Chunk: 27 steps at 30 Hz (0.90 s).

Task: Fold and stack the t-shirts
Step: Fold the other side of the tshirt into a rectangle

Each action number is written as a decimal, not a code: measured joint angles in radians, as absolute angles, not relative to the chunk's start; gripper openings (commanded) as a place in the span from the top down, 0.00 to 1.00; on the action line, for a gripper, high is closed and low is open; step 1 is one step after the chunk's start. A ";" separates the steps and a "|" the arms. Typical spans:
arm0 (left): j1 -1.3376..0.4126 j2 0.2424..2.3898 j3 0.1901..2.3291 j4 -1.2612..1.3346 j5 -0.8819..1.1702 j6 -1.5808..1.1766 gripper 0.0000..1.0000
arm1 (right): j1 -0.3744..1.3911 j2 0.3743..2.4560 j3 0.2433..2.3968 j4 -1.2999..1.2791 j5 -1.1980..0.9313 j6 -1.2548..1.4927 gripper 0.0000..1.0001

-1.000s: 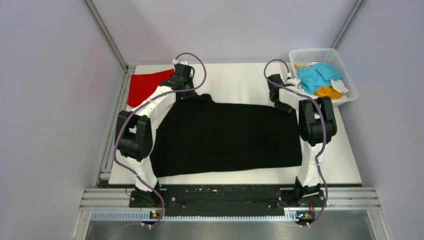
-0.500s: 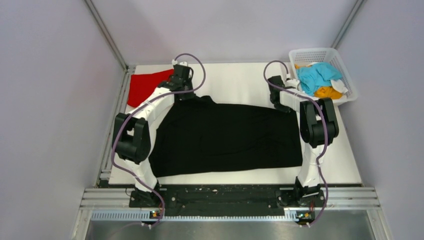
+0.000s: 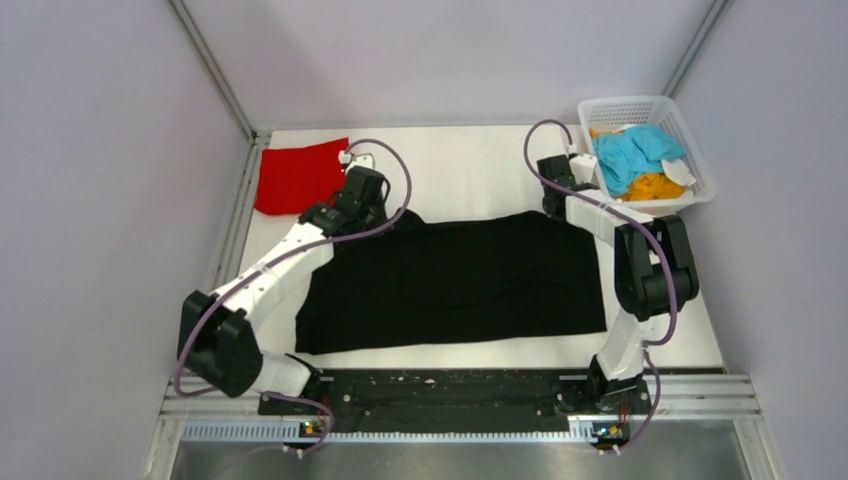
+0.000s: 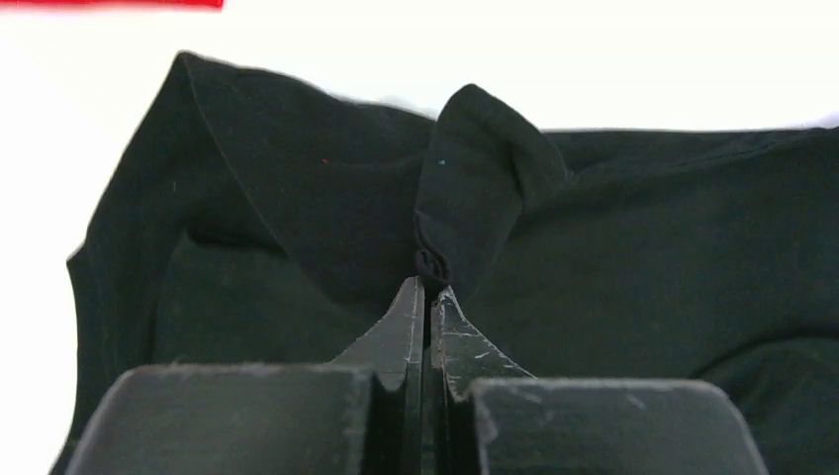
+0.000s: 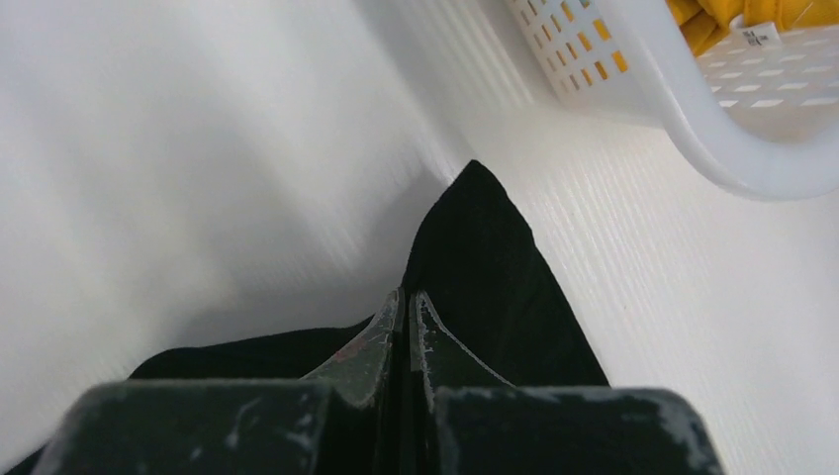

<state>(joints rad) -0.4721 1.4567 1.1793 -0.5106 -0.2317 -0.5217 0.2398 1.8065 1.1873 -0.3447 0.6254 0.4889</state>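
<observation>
The black t-shirt (image 3: 450, 280) lies spread across the middle of the white table (image 3: 470, 160), between the two arms, its long side running left to right and its near edge close to the arm bases. The left arm's fingers (image 3: 383, 213) are pressed together at the shirt's far left corner. The left wrist view shows these fingers (image 4: 409, 317) pinching a small bunched fold of black cloth (image 4: 297, 228) at their tips. The right arm's fingers (image 3: 553, 211) are at the far right corner, also closed. From the right wrist, the fingers (image 5: 388, 327) grip the black cloth (image 5: 495, 287), and a pointed flap of it stands just beyond the tips.

A red t-shirt (image 3: 298, 175) lies flat at the far left corner of the table, close to the black one; a strip of it (image 4: 109, 3) shows at the top edge of the left wrist view. A white mesh basket (image 3: 690, 125) sits at the far right corner, near the right arm's wrist, holding a crumpled light blue t-shirt (image 3: 630, 152) with an orange t-shirt (image 3: 655, 185) beneath it. The basket's rim (image 5: 693, 129) and the orange cloth (image 5: 752, 12) appear in the right wrist view
</observation>
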 measured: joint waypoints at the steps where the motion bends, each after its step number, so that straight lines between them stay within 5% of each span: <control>1: -0.489 1.420 1.149 -0.512 -0.246 -0.537 1.00 | 0.241 1.802 1.177 -0.342 0.624 0.488 1.00; 25: -0.890 1.078 0.894 -0.862 -0.431 -1.013 1.00 | 0.249 1.668 1.044 -0.337 0.607 0.481 0.99; 27: -0.926 1.079 0.867 -0.861 -0.422 -1.032 0.89 | 0.249 1.658 1.026 -0.336 0.610 0.481 0.89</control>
<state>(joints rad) -0.9257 1.0786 0.8673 -0.8608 -0.4221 -1.0321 0.2489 1.6585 1.0264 -0.3363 0.6098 0.4812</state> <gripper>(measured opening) 0.023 0.006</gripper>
